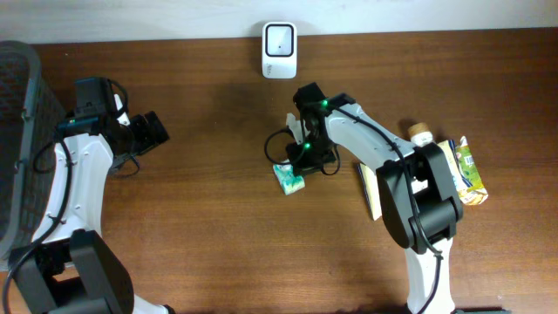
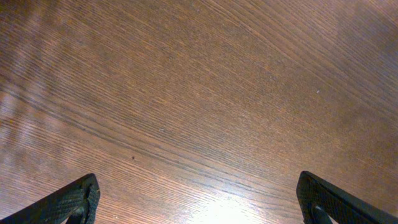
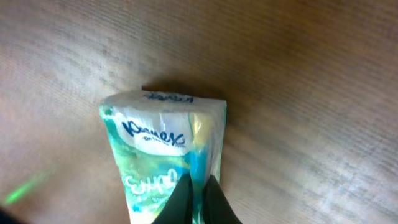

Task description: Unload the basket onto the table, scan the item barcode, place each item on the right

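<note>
Fig.: R claw (image 3: 196,198) is pinching tissue pack (image 3: 158,149) by thin wrapper at one end; weak grip is risking slip/twist, hiding barcode from scanner (image 1: 279,50). L claw (image 2: 198,186) is hovering spread, empty.

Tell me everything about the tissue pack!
The tissue pack is small and soft-looking, in shiny, slightly crumpled plastic wrap. It is green and blue, with a white oval label in blue Kleenex script. It is near the middle of the wooden table; whether it rests there or is lifted is unclear. The right gripper is shut, pinching its near end.
</note>
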You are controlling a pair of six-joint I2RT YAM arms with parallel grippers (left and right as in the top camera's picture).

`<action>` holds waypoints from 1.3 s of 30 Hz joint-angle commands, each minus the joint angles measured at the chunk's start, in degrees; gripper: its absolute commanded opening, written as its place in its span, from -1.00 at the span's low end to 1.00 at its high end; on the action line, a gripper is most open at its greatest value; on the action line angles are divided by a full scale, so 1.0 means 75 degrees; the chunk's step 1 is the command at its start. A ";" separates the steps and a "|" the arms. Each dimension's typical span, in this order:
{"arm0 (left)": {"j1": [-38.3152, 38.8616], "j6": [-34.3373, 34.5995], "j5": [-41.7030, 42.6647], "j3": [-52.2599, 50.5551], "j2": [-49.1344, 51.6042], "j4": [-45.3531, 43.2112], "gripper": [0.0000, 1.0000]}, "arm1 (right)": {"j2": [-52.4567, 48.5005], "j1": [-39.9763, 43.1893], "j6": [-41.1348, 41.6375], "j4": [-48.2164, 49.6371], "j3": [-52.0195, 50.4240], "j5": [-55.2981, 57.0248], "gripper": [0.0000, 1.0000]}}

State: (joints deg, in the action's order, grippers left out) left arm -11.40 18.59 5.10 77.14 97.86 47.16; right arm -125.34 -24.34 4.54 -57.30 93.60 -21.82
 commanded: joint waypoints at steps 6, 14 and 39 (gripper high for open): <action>-0.0023 -0.0052 -0.0055 0.0099 -0.0114 -0.0017 0.98 | -0.0090 0.1565 -0.2719 -0.2792 0.1912 -0.6540 -0.92; -0.0023 -0.0052 -0.0055 0.0099 -0.0114 -0.0017 0.98 | 0.0163 0.2751 -0.3346 -0.4526 0.1932 -0.8953 -0.92; -0.0023 -0.0052 -0.0055 0.0099 -0.0114 -0.0015 0.98 | 0.1988 -0.0574 -0.1355 0.2655 0.2442 0.6376 -0.92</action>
State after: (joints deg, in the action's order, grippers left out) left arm -11.38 18.59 5.08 77.17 97.86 47.09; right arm -106.78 -24.93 2.70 -44.69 110.87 2.81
